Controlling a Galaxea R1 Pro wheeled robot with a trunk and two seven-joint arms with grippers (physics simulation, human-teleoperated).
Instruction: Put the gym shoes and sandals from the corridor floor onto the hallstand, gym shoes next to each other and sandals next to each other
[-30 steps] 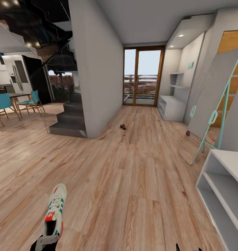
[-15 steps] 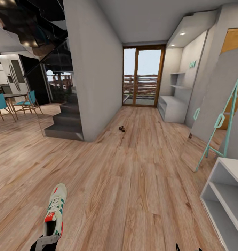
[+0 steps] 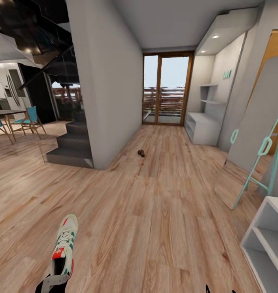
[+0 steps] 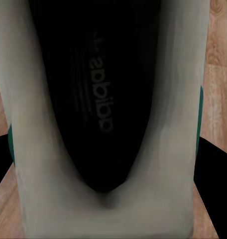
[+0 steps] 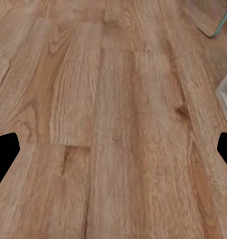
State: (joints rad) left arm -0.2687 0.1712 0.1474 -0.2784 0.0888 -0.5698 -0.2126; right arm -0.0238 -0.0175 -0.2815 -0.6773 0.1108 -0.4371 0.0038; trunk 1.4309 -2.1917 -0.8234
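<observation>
My left gripper (image 3: 53,283) is shut on the heel of a white gym shoe (image 3: 64,246) with green stripes and a red-orange tongue patch, its toe pointing ahead above the wood-plank corridor floor (image 3: 155,211). The left wrist view looks into the shoe's dark insole (image 4: 101,94). My right gripper (image 5: 113,149) is open over bare planks, and its dark tips (image 3: 220,290) peek in at the head view's lower edge. The hallstand (image 3: 202,128), a light grey bench with floating shelves above, stands far ahead on the right. A small dark brown thing (image 3: 141,153) lies far ahead, too small to identify.
A light grey unit with two open shelves (image 3: 265,244) stands close on the right. Beyond it leans a mirrored panel with teal handles (image 3: 257,134). A grey wall corner (image 3: 110,101) and dark stairs (image 3: 72,148) are on the left, and glass doors (image 3: 165,89) close the corridor.
The whole picture has shifted, so the camera has moved: the near shelf unit and mirrored panel have slid toward the right edge. The shoe stays in my left gripper.
</observation>
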